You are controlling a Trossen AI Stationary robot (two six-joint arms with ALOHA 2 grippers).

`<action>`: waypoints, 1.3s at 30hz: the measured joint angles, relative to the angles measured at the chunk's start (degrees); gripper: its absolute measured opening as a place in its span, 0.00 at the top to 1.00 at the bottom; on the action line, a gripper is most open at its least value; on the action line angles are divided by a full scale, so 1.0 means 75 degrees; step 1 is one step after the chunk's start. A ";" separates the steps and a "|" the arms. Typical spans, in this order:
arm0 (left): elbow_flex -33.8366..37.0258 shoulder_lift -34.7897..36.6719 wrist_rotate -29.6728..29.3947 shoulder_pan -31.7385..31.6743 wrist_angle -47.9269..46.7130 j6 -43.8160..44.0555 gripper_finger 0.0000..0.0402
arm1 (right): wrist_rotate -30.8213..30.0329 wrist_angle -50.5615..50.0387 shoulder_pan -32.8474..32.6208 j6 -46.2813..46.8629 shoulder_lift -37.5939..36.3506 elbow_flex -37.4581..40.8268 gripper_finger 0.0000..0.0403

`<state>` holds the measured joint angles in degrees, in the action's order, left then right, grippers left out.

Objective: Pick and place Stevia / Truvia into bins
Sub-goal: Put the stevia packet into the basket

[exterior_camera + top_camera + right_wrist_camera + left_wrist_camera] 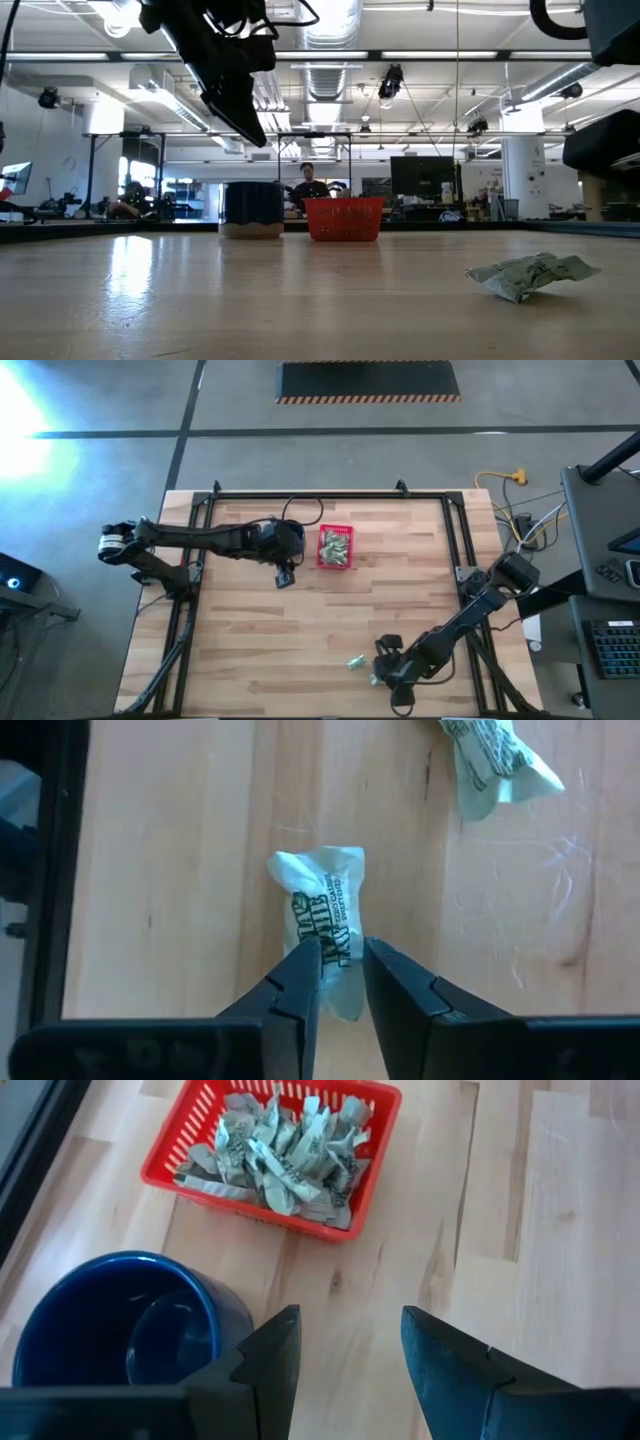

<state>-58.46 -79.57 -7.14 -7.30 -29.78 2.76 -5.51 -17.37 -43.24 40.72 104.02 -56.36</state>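
Observation:
The red basket stands on the table's far middle part, with several pale green-and-white sachets piled in it. My left gripper hovers open above the wood just left of the basket, beside the blue mug. My right gripper is low at the near edge, part open over one sachet. A second loose sachet lies crumpled on the wood just beyond it. My right gripper is about to pinch the sachet by its near end between the two fingertips. The fingers lie along the sachet's length. The rest of the sachet stretches out past the fingertips, flat over the wood.
The dark blue mug stands just left of the basket, under my left arm. A black frame runs along the table's left, far and right sides. Bare wood spans the middle of the table. People show in the room behind.

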 joint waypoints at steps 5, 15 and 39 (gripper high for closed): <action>0.0006 0.0000 0.0000 0.0034 0.0037 0.0001 0.61 | 0.0068 -0.0040 -0.0019 0.0003 0.0109 -0.0055 0.82; 0.0006 0.0000 -0.0015 0.0039 0.0087 0.0007 0.61 | 0.0096 -0.0101 -0.0015 0.0131 0.0073 -0.0041 0.97; 0.0102 0.0000 0.2115 0.0893 0.1417 -0.0612 0.61 | -0.3425 -0.0640 0.1727 -0.0595 -0.1219 -0.0031 0.98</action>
<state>-57.69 -79.57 8.73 -0.60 -19.15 -1.83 -31.20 -22.17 -30.29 36.26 94.87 -56.59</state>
